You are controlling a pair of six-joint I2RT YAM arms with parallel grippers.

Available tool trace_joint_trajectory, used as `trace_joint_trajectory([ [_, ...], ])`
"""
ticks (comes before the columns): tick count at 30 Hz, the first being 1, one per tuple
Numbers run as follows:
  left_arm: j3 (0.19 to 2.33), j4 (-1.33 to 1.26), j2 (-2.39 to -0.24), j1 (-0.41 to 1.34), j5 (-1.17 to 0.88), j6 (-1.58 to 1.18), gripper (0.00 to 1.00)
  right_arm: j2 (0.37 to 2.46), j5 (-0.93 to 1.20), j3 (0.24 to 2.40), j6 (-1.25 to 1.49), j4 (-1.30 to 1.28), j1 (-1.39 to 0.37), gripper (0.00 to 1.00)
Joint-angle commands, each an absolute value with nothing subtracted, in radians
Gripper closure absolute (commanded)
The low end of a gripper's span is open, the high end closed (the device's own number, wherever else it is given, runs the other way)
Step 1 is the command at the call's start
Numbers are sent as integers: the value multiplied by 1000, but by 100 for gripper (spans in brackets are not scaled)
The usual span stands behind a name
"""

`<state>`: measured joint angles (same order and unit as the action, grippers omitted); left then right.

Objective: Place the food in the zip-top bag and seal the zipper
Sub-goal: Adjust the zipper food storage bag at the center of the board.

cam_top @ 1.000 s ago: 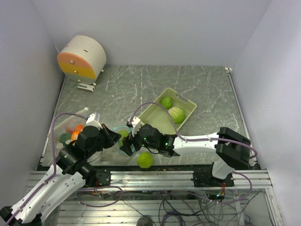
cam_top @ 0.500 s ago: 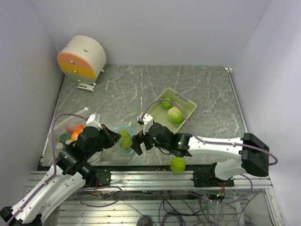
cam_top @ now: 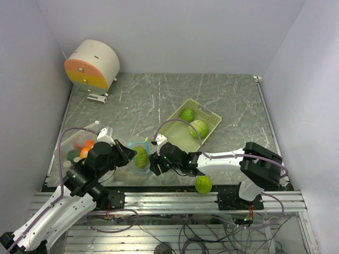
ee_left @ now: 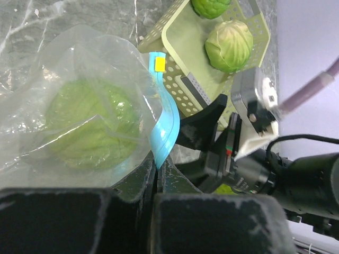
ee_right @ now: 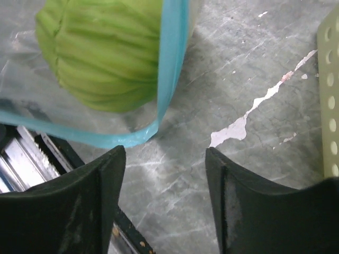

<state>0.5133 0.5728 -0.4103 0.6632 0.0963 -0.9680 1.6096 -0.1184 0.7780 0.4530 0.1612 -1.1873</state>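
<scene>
My left gripper (ee_left: 157, 170) is shut on the blue zipper strip (ee_left: 165, 127) of the clear zip-top bag (cam_top: 139, 157), holding its mouth up. A round green toy (ee_left: 90, 124) lies inside the bag; it also shows in the right wrist view (ee_right: 108, 50). My right gripper (ee_right: 165, 161) is open and empty just outside the bag's mouth (cam_top: 153, 161). Another green ball (cam_top: 203, 184) sits at the table's front edge. Two green toys (cam_top: 187, 115) (cam_top: 199, 128) lie in the pale basket (cam_top: 172, 129). Orange and dark green toys (cam_top: 83, 150) sit at the left.
A round white and orange drum (cam_top: 93, 64) stands at the back left. The metal rail (cam_top: 175, 198) runs along the near table edge. Grey walls close in the left, back and right sides.
My right gripper moved down and a little to the right. The green ball that was by it a second ago now lies further right at the front edge.
</scene>
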Motion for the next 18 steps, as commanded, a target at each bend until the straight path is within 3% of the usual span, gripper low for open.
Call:
trace_joint_trajectory([
  [1, 559, 548, -420, 669, 73, -947, 93, 1660, -105, 801, 469, 298, -1156, 43],
  [18, 550, 557, -397, 669, 65, -966, 93, 1801, -29, 806, 485, 499, -1119, 53],
])
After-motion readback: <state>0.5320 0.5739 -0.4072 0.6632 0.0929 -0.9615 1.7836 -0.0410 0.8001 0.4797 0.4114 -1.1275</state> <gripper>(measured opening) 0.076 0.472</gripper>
